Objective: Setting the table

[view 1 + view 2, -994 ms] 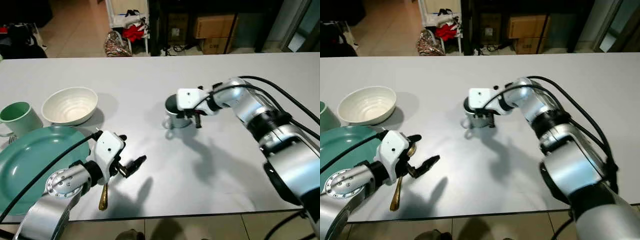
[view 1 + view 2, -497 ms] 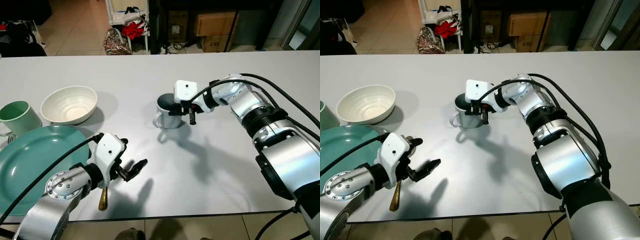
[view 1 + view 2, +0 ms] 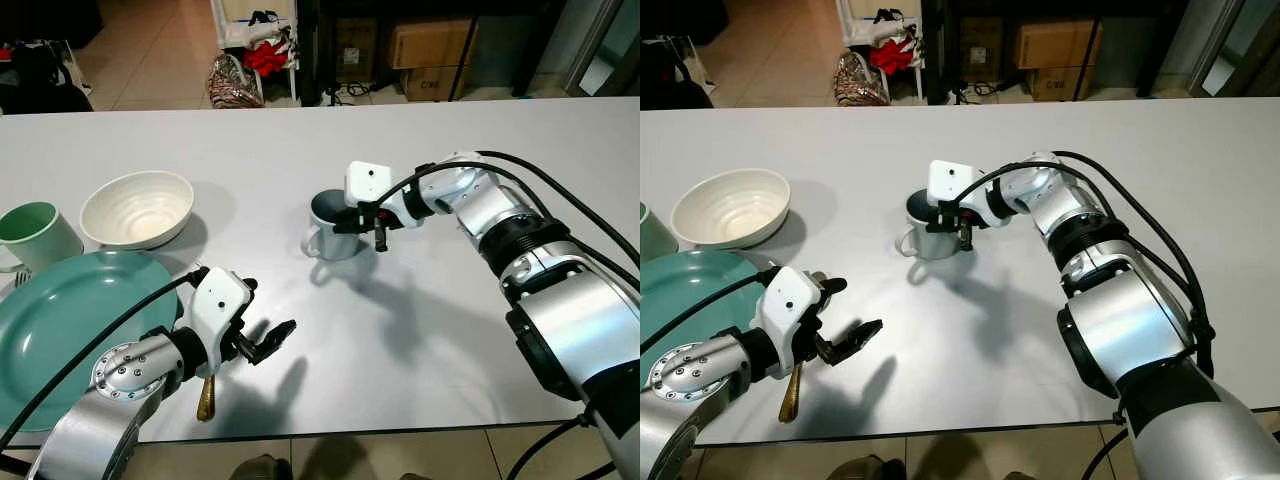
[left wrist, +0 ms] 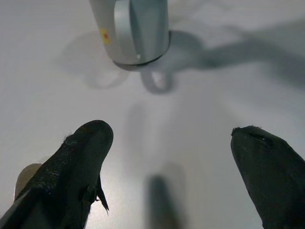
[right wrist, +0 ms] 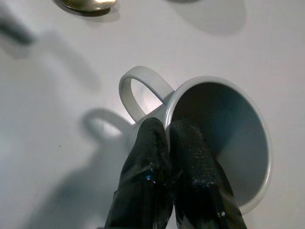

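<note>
A grey mug (image 3: 328, 222) with its handle (image 3: 311, 241) toward the left hangs tilted, seemingly just above the white table (image 3: 300, 150) near its middle. My right gripper (image 5: 167, 138) is shut on the mug's rim (image 5: 224, 83) beside the handle, one finger inside and one outside. Lower left, my left gripper (image 3: 263, 312) stands open over bare table with nothing between its fingertips (image 4: 83, 152). A gold spoon (image 3: 207, 394) lies under the left wrist, beside a teal plate (image 3: 60, 330).
A white bowl (image 3: 138, 208) and a green mug (image 3: 35, 233) stand behind the plate at the left. The table's front edge (image 3: 400, 428) runs close below the left gripper. Boxes (image 3: 430, 45) and a rack stand on the floor beyond the table.
My right gripper has carried the grey mug a little to the left. The left gripper has stayed open and hardly moved.
</note>
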Controlling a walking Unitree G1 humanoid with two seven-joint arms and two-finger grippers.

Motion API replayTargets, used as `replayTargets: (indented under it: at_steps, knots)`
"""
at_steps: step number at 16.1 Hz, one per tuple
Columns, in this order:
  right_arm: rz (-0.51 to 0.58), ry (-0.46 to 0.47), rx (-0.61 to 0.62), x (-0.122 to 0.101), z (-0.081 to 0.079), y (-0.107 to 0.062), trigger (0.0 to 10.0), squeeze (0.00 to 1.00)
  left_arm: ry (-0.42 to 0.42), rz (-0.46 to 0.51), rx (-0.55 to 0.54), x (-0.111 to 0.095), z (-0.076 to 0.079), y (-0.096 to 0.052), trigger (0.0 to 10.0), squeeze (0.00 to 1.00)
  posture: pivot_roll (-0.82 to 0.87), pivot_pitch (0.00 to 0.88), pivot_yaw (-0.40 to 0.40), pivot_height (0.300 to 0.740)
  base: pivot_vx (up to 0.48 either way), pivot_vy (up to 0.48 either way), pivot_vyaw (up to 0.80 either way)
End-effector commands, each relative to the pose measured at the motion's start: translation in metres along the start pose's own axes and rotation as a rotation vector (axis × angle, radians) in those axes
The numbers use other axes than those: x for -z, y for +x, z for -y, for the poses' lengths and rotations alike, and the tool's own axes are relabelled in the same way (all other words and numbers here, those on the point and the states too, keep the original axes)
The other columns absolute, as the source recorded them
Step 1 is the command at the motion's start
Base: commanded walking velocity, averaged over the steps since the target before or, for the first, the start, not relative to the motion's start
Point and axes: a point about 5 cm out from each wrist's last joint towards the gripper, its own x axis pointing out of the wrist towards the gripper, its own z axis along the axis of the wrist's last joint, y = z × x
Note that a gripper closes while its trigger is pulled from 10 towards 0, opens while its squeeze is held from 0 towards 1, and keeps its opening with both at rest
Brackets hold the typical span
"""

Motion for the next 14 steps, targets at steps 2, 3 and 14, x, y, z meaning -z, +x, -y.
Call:
replayTargets:
  at_steps: [2, 3, 14]
  knots:
    - [0.004, -0.009, 0.013, -0.003, 0.001, 0.001, 10.0, 0.41, 0.013, -0.001, 0.01, -0.003, 0.002, -0.002, 10.0, 0.0, 0.04, 0.066, 0.051, 0.74, 0.0, 0.0, 0.0]
    - [0.004, -0.01, 0.008, -0.003, 0.001, 0.002, 10.0, 1.0, 0.014, -0.002, 0.009, -0.003, 0.001, -0.002, 10.0, 0.0, 0.04, 0.065, 0.05, 0.74, 0.0, 0.0, 0.0]
    - [0.386, -0.078, 0.013, -0.042, 0.0, -0.076, 10.0, 1.0, -0.033, 0.143, -0.015, -0.019, -0.006, -0.006, 10.0, 0.0, 0.0, 0.001, 0.059, 0.74, 0.0, 0.0, 0.0]
